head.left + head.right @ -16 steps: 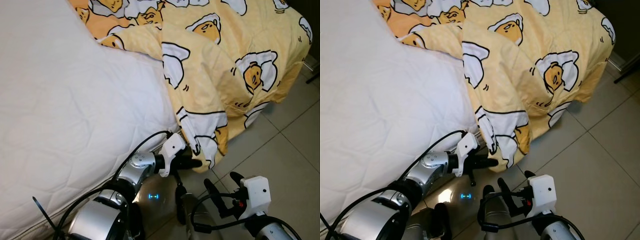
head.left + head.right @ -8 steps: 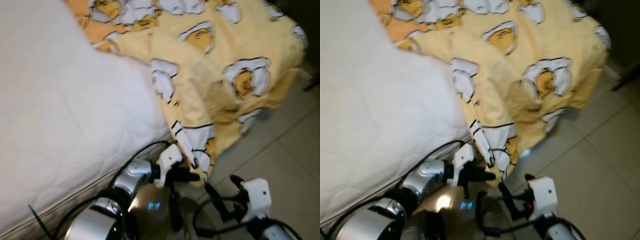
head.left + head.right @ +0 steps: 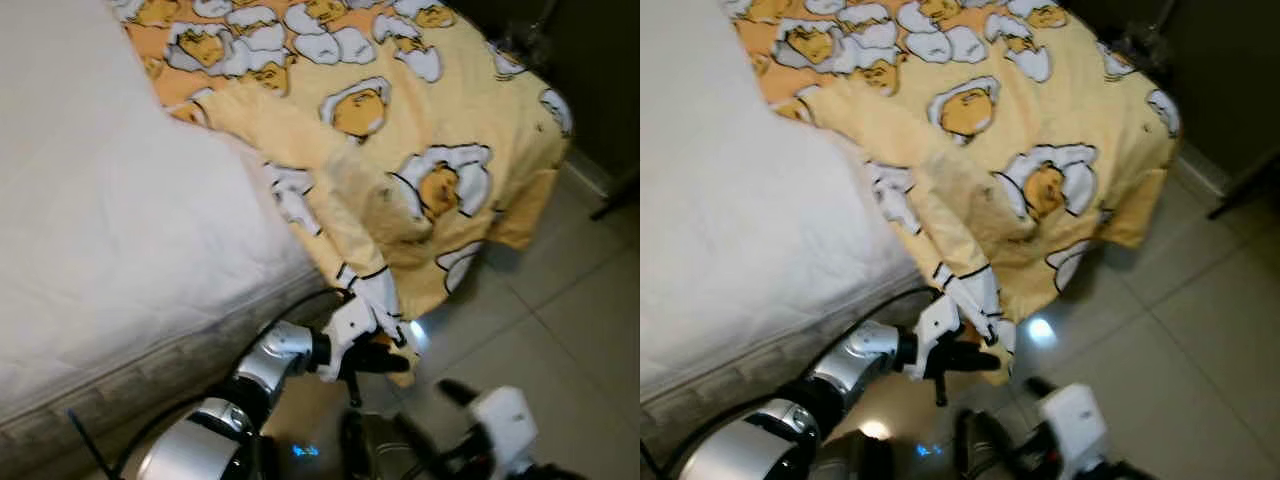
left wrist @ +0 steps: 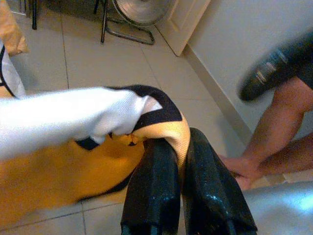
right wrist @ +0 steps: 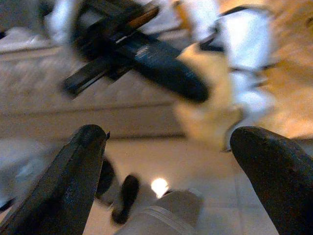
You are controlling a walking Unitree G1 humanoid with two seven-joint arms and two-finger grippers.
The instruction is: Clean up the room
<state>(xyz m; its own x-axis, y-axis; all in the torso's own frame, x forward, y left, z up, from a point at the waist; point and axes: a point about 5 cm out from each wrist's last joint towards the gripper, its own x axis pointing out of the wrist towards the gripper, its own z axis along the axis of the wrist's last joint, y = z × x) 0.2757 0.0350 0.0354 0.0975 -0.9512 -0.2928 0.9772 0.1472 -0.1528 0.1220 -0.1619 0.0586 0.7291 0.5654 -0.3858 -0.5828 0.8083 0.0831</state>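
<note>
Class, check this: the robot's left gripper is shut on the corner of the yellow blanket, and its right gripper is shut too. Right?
Not quite. The left gripper is indeed shut on the yellow blanket corner, but the right gripper is open; the right wrist view shows its fingers spread wide apart.

Dim, warm indoor light; both eye views are softly motion-blurred, worst at the lower right of the frame; a small white glare spot sits on the glossy pale tiled floor [image 3: 1200,330]; the upper right corner falls into shadow; the right wrist view is heavily smeared; the left wrist view is sharper, its edges soft.
</note>
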